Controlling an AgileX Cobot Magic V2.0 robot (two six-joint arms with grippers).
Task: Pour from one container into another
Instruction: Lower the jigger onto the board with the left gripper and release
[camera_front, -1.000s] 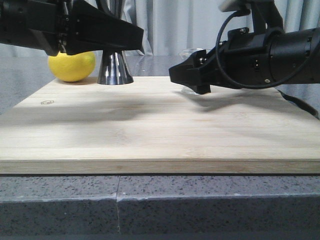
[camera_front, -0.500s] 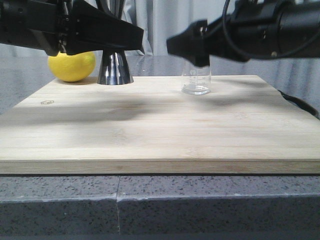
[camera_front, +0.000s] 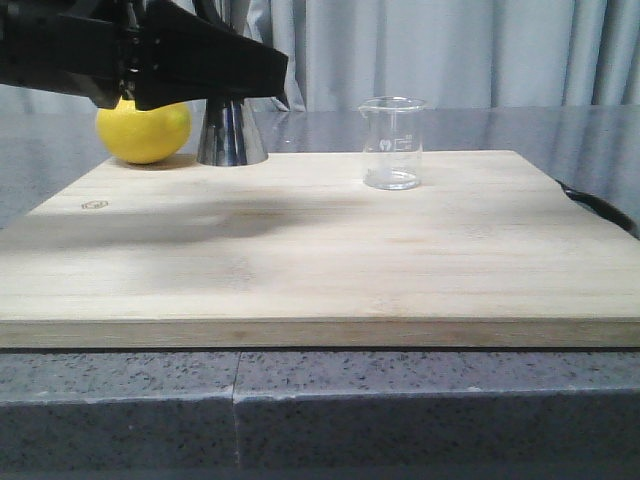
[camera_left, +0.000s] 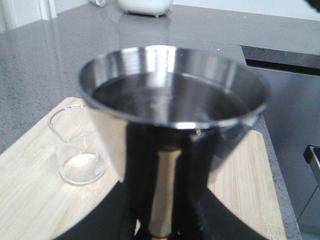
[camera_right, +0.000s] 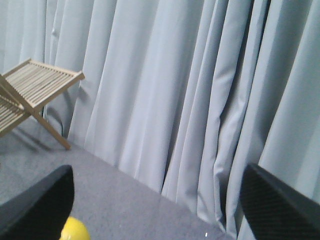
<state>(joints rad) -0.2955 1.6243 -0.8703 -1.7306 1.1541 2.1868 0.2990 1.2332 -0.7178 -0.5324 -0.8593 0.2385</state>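
The clear glass beaker (camera_front: 392, 143) stands upright on the wooden board (camera_front: 300, 260), right of centre at the back, and looks empty; nothing holds it. It also shows in the left wrist view as the beaker (camera_left: 80, 150). The steel jigger (camera_front: 232, 130) is at the back left, its upper cone hidden behind my left gripper (camera_front: 270, 75). In the left wrist view the jigger (camera_left: 172, 95) holds dark liquid, and my left gripper (camera_left: 162, 220) is shut on its plain steel waist. My right gripper (camera_right: 157, 200) is open, high up and facing the curtains; it is outside the front view.
A yellow lemon (camera_front: 143, 130) lies just left of the jigger at the board's back edge, and the lemon (camera_right: 75, 229) also shows beside one right finger. A black cable (camera_front: 595, 205) runs off the board's right side. A slatted wooden rack (camera_right: 35, 90) stands by the curtains.
My right arm let go of the beaker, rose and left the front view; the beaker stays standing on the board. The left arm and jigger have barely moved.
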